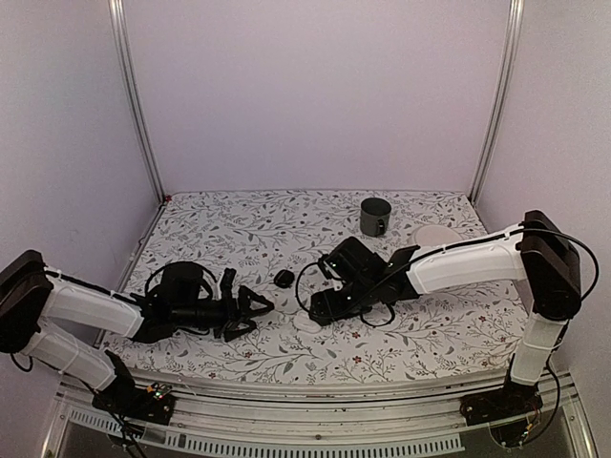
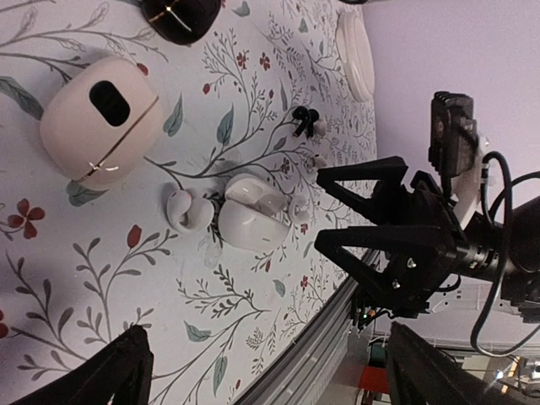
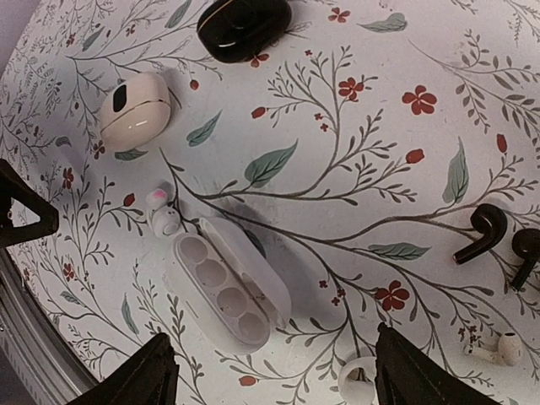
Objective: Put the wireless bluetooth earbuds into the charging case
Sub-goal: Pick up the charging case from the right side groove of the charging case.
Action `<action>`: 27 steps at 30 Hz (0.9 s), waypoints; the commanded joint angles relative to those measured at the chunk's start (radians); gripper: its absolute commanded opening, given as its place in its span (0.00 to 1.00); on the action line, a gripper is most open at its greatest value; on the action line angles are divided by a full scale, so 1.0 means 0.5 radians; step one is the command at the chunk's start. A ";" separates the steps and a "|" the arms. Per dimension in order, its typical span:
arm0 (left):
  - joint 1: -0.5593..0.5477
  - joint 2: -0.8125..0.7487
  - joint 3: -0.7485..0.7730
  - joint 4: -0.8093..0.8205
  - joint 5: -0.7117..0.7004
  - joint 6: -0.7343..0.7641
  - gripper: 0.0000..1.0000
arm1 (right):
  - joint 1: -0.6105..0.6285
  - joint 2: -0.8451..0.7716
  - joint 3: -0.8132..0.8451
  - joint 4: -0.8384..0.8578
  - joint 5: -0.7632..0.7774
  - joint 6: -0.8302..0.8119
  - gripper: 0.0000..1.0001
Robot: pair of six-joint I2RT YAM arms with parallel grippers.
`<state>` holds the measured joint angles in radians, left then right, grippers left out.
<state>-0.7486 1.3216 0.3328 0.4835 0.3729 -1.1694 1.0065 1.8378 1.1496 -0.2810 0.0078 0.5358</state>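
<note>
On the bench [image 1: 229,224] with its leaf-and-flower cloth, a dark grey round cup [image 1: 375,216] stands at the upper middle of the top view. A flat white round dish [image 1: 435,235] lies just right of it. A small round black case [image 1: 284,279] sits near the middle.

Smooth white plastic charging case [image 3: 228,291]

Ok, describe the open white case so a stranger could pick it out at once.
On the floral tablecloth, look directly below the right gripper. The open white case lies there, a pink-tipped white earbud beside it. Unlike the closed cream case and the black case, its lid stands open, baring a row of four hollows.
</note>
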 commanded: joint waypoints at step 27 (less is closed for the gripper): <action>0.479 -0.167 0.179 -0.229 0.343 0.246 0.96 | 0.137 0.206 0.283 -0.108 0.038 -0.873 0.62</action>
<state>-0.5350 1.2633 0.4107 0.4076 0.5251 -1.0698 1.0664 1.9011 1.2503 -0.3256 0.0341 0.1562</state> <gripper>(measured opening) 0.960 0.656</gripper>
